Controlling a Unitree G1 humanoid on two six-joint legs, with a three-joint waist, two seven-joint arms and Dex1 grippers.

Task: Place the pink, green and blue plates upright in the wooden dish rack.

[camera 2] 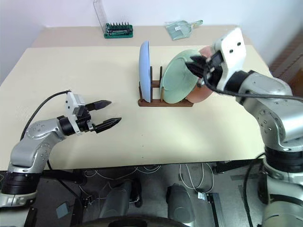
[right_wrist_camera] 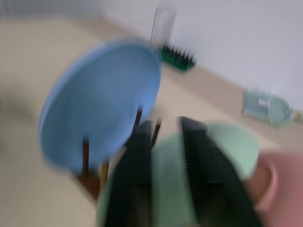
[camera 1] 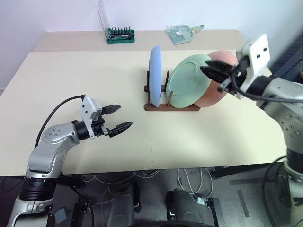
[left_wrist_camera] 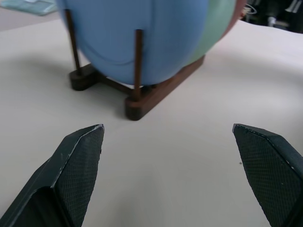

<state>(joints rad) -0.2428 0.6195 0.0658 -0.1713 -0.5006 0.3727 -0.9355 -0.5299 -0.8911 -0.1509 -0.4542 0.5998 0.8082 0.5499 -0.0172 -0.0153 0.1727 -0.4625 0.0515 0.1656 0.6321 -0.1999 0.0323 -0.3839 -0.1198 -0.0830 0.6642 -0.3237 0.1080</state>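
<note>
The small dark reddish-brown wooden dish rack [camera 1: 165, 101] is sitting on the beige tabletop [camera 1: 71, 80], carrying all three round matte plates. The light sky blue plate [camera 1: 156, 75] is standing upright between the pegs, the pale mint green plate [camera 1: 187, 82] is leaning just beside it, and the salmon pink plate [camera 1: 218, 92] is resting behind the green one. The right gripper [camera 1: 213, 73] is hovering in front of the green plate, fingers slightly apart and closing, pinching nothing. The left gripper [camera 1: 118, 118] is hanging spread wide, well apart from the rack.
</note>
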